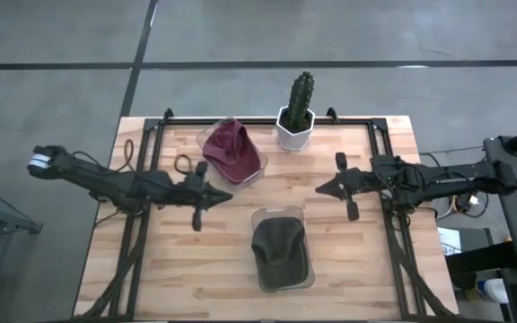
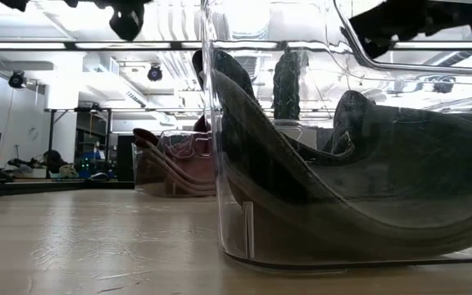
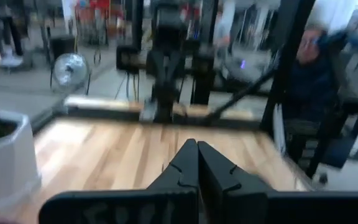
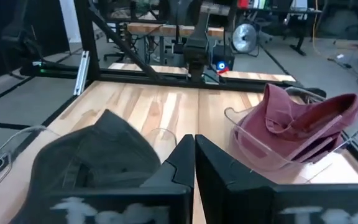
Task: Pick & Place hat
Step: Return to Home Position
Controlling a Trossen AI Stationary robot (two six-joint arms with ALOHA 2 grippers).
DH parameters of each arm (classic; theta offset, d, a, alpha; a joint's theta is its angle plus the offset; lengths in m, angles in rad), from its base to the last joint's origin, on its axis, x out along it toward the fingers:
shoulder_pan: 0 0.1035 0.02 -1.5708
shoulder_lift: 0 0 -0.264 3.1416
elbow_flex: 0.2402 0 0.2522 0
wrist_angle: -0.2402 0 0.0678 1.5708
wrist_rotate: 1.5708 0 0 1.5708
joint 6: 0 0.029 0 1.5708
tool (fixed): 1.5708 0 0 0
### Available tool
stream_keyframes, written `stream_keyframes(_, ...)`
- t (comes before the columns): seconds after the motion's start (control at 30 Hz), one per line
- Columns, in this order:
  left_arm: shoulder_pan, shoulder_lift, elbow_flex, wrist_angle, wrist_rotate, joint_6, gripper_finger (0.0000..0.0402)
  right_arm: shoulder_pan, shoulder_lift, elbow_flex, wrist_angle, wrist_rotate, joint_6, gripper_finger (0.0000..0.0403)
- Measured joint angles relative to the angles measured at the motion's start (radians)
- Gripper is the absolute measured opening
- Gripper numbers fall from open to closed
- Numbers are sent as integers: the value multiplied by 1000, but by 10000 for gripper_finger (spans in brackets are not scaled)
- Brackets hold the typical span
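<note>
A dark olive hat (image 1: 280, 247) lies in a clear plastic holder (image 1: 305, 271) near the table's near edge; it fills the low view (image 2: 359, 180) and shows in the right wrist view (image 4: 92, 162). A maroon hat (image 1: 232, 150) sits in a second clear holder (image 4: 253, 149) toward the far edge, left of the cactus. My left gripper (image 1: 229, 196) hovers shut above the table between the two hats, its fingers together in its wrist view (image 3: 197, 152). My right gripper (image 1: 319, 188) hovers shut right of centre, fingers together (image 4: 194, 146), touching nothing.
A cactus in a white pot (image 1: 296, 117) stands at the far edge. A black metal frame (image 1: 151, 135) runs along the table's sides and far edge. Bare wood lies between the two grippers. A seated person (image 3: 319, 68) shows beyond the table.
</note>
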Motion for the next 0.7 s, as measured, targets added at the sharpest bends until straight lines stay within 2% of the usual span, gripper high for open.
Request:
stream_keyframes(0.23, -2, -104, -80, 0, 11, -8, 0, 0, -132, -87, 1, -27, -1, 9)
stream_keyframes(0.43, -1, -175, -162, 9, 98, -71, 0, 0, -245, -152, -5, -53, 7, 9)
stream_keyframes(0.7, 4, -304, -261, 28, 119, -60, 0, 0, -356, -200, -5, -81, 52, 9)
